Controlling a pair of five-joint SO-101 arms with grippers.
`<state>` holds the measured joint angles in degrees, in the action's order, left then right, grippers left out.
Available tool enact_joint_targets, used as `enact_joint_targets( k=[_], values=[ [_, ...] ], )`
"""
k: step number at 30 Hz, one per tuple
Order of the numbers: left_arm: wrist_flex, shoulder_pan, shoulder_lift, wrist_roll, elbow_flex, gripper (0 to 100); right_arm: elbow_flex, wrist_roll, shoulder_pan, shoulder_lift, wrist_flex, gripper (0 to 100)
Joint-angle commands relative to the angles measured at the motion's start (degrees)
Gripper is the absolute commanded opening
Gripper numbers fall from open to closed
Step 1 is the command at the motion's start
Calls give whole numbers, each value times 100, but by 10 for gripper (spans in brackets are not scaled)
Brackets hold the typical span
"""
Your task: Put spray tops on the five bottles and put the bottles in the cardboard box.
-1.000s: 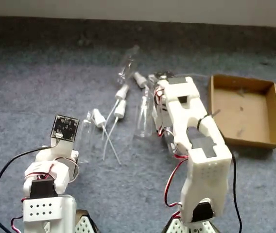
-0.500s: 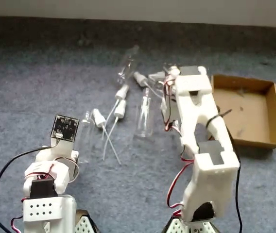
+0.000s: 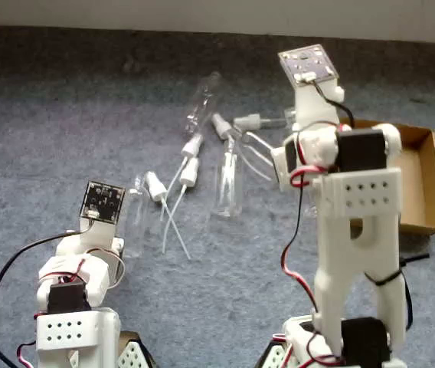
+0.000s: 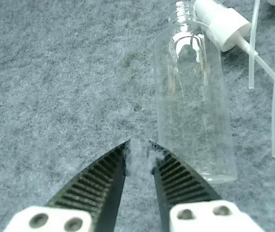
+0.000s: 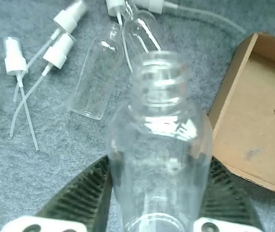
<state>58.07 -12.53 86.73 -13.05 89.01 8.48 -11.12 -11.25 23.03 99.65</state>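
My right gripper (image 5: pixel 158 164) is shut on a clear, uncapped bottle (image 5: pixel 159 140), held above the carpet with its open neck pointing away from the wrist. My right arm (image 3: pixel 355 199) stands raised beside the cardboard box (image 3: pixel 424 176). My left gripper (image 4: pixel 139 147) rests low on the carpet, shut to a thin gap with nothing in it. It sits just beside a lying clear bottle (image 4: pixel 193 96). Three more bottles (image 3: pixel 227 180) (image 3: pixel 202 100) lie at mid-table. Several white spray tops (image 3: pixel 189 172) with long tubes lie loose among them.
Grey carpet (image 3: pixel 64 115) covers the table. The box floor (image 5: pixel 263 121) is bare cardboard. My left arm (image 3: pixel 76 291) stays at the front left. A pale wall edge (image 3: pixel 202 15) runs along the back.
My right arm has risen from low between the bottles and the box and swung upright toward the box with the bottle in its gripper. My left arm has not moved.
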Motion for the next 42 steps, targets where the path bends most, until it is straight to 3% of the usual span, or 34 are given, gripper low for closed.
enact_joint_targets(
  k=[1,8,15,20,23,30,35,38,42],
  values=[
    [-141,92,31,35,-48,18,-312,-62,75,1138,119,202],
    [-132,75,31,35,-48,18,-1684,-70,75,2466,4,202],
    [-132,92,31,35,-48,18,-3363,-70,75,4268,-998,202],
    [-132,92,31,-791,-110,18,-4927,-70,75,5481,-1552,202],
    [-79,75,-13,-862,-382,18,-5877,-62,75,5886,-1982,202],
    [1037,101,-40,-914,-1974,18,-6695,-26,75,6396,-2413,202],
    [1459,75,-84,-1811,-2466,18,-7011,-26,75,6448,-2914,202],
    [1943,-66,-541,-2303,-3073,18,-7389,-26,75,6457,-3266,202],
    [2470,-180,-1692,-2382,-4338,18,-7811,-18,75,6466,-3758,202]
  ],
)
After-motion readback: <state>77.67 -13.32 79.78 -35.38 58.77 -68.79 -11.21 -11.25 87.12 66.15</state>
